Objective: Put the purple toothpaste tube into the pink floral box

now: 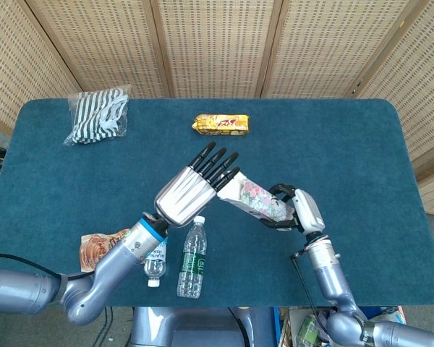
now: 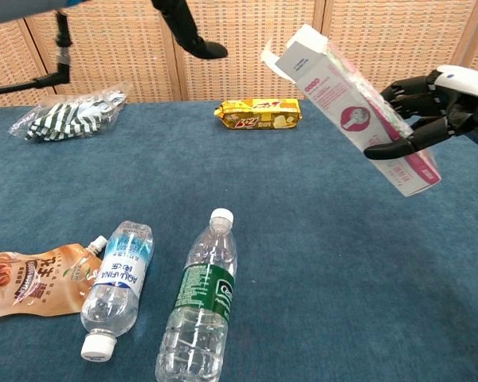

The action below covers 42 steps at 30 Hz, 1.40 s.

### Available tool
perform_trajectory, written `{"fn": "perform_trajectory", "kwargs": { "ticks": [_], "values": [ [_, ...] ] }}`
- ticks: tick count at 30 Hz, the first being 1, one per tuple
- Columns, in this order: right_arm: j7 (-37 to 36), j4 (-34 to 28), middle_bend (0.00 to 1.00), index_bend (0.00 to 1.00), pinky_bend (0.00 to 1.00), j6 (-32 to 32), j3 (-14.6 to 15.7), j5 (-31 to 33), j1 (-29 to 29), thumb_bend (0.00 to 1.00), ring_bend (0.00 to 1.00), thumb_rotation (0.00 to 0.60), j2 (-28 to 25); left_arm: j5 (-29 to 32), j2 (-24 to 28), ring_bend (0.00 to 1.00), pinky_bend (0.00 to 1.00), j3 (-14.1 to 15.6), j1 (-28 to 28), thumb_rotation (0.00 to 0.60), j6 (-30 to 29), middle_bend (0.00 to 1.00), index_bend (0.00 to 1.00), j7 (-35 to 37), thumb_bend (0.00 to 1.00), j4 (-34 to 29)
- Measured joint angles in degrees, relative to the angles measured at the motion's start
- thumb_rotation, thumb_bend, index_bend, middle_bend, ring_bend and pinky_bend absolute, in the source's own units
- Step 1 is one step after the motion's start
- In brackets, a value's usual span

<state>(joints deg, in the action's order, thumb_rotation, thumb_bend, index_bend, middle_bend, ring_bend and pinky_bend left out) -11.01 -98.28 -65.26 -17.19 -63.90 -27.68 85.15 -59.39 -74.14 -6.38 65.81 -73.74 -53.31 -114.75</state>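
Below, the blue worktop (image 1: 362, 181) carries everything, and both arms reach over it. The right hand (image 1: 298, 210) holds the pink floral box (image 1: 254, 198) in the air; its dark fingers (image 2: 406, 119) are clamped around the lower end of the box, and the box is tilted, with its open flap end pointing up and away from these fingers. The left hand (image 1: 192, 189) hovers with its fingers (image 1: 215, 163) stretched out, a little apart, and holding nothing that I can see; their tips are just beside the open end of the box. In the chest view only some dark fingertips of this hand show at the top edge. I cannot find the purple toothpaste tube in either view, so I cannot tell where it is.

Far beyond the left fingers, at the back corner, lies a black-and-white striped bag (image 1: 98, 116). Near the wrist of the left arm, two plastic bottles lie on their sides: the green-label bottle (image 2: 201, 304) and, just beside it, the blue-label bottle (image 2: 118, 285), a little shorter. An orange pouch (image 2: 33, 280) with a spout lies flat, close to the blue-label bottle. Beyond the fingertips of the left hand, toward the back edge, rests a yellow snack pack (image 1: 221, 123), well apart from both hands.
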Motion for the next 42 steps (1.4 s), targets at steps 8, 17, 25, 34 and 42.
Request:
{"fn": "perform_trajectory", "kwargs": {
  "ticks": [8,17,25,34,42],
  "values": [
    [3.7,4.5,0.49,0.59,0.44,-3.8,2.9,-3.1,2.9,0.16,0.34,0.6,-2.1,-5.5,5.9,0.0,0.0,3.9,-8.9,0.6,-4.2,0.0,0.09,7.0,0.29,-3.2],
    [7.6,11.0,0.45,0.59,0.44,-7.1,7.7,-3.8,7.9,0.16,0.34,0.6,-2.9,-15.3,7.0,0.0,0.0,9.2,-20.8,0.6,-10.3,0.0,0.09,20.1,0.29,0.4],
    [5.3,14.9,0.28,0.47,0.39,-6.1,9.2,-3.0,10.0,0.16,0.21,0.6,-1.7,-22.2,6.3,0.0,0.0,11.7,-27.6,0.6,-14.3,0.0,0.09,24.7,0.29,5.7],
    [-2.9,18.5,0.0,0.2,0.11,-2.4,11.9,-5.3,11.7,0.16,0.0,0.6,-1.1,-23.5,4.8,0.0,0.0,11.6,-31.5,0.6,-13.7,0.0,0.09,28.6,0.29,10.3],
    [-13.3,26.0,0.0,0.06,0.0,-1.5,15.0,-12.8,13.0,0.16,0.0,0.6,0.0,-24.8,4.2,0.0,0.0,10.0,-33.5,0.6,-12.3,0.0,0.09,30.4,0.29,12.5]
  ]
}}
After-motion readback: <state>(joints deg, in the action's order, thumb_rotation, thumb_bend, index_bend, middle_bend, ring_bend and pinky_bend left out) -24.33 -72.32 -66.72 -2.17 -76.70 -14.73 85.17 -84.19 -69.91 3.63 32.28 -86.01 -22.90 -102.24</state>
